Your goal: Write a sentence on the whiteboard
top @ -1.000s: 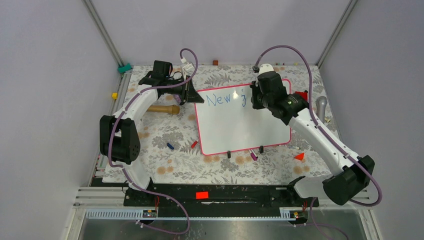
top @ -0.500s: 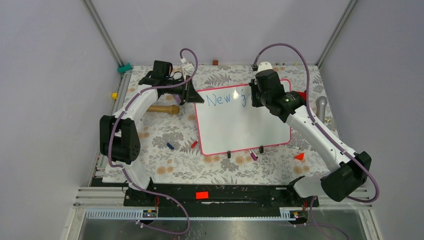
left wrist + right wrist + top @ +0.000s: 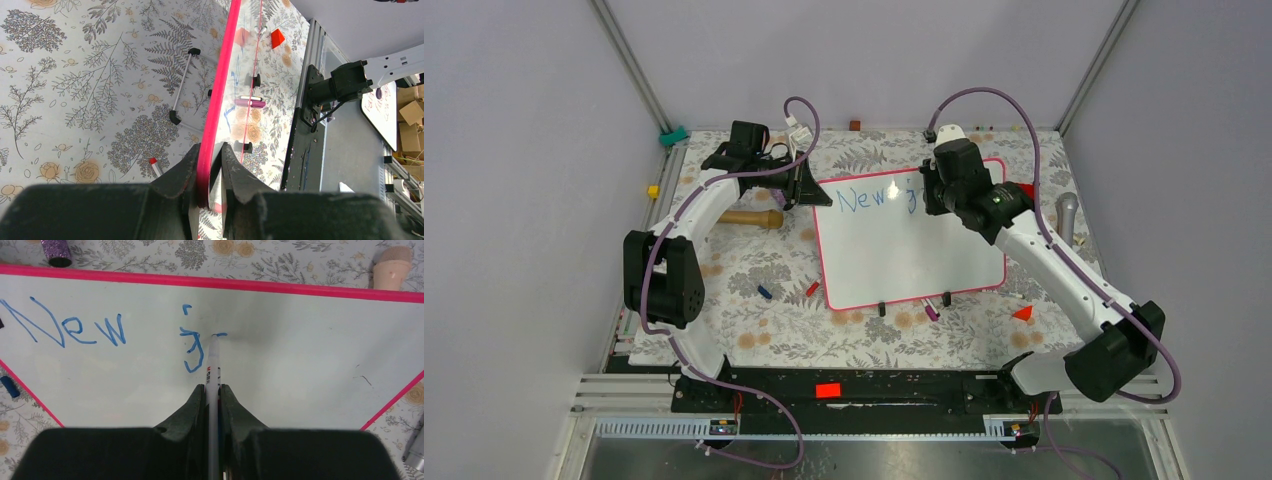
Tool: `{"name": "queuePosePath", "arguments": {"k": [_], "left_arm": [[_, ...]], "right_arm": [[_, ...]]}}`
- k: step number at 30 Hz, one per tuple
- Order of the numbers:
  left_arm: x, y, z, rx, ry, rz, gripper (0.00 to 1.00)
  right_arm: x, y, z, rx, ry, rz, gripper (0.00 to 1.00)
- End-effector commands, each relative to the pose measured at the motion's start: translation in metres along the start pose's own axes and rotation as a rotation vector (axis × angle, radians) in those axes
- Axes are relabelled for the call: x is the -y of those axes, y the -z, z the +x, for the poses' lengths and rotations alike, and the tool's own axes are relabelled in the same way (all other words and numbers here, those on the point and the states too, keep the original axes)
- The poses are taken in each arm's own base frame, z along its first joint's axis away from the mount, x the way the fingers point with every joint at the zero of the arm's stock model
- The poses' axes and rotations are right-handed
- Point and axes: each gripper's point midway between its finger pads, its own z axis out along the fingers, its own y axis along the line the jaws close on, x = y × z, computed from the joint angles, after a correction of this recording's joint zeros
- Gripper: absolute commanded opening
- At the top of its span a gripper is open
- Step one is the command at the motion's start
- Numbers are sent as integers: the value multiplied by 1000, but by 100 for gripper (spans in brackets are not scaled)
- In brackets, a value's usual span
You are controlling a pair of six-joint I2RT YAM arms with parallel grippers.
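The whiteboard point(image 3: 914, 250), glossy white with a pink frame, is held tilted up over the flowered table. Its far line carries the sentence in blue, reading "New" point(image 3: 75, 327) and then a "j" point(image 3: 192, 347). My left gripper point(image 3: 807, 190) is shut on the board's pink left edge point(image 3: 220, 90), one finger on each side of the frame point(image 3: 210, 147). My right gripper point(image 3: 213, 387) is shut on a white marker point(image 3: 214, 360). The marker's tip touches the board just right of the "j", at a short blue stroke. From above, the right gripper point(image 3: 934, 195) hides the end of the writing.
A wooden handle point(image 3: 749, 217) lies left of the board. Small blue point(image 3: 765, 292) and red point(image 3: 812, 288) pieces, a purple marker point(image 3: 931, 312) and a red triangle point(image 3: 1023, 313) lie near the board's front edge. A grey microphone-like object point(image 3: 1067, 210) lies to the right.
The right gripper has shifted slightly toward the far-left with the marker, its tip staying on the board beside the "j". The left arm and the board have not moved.
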Motion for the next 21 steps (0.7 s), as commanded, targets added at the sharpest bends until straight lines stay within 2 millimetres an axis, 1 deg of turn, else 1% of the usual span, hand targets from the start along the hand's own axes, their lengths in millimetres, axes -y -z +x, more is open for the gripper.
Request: {"name": "queuePosePath", "arguments": {"k": [1,5,9,13,17,21], "left_arm": [[-42,-2,24,-98,-106,-200,8],[-42,-2,24,-98,-107,-199,8],[-42,-2,24,-99,-111,-202,8],[-43,-2,24,-99,-110,-202,8],[-43,-2,24,-100,-108,-202,8],[-44,-2,25,-100,-108,-202,8]], "right_arm": [[-2,6,2,4,0,-30,0],[3,7,8,-11,9,-9,0],[15,5,13,-33,21,60,0],[24,5,9,-21,20,112,0],[29,4,1,-2,18,148,0],[27,3,-7,13,10,145,0]]}}
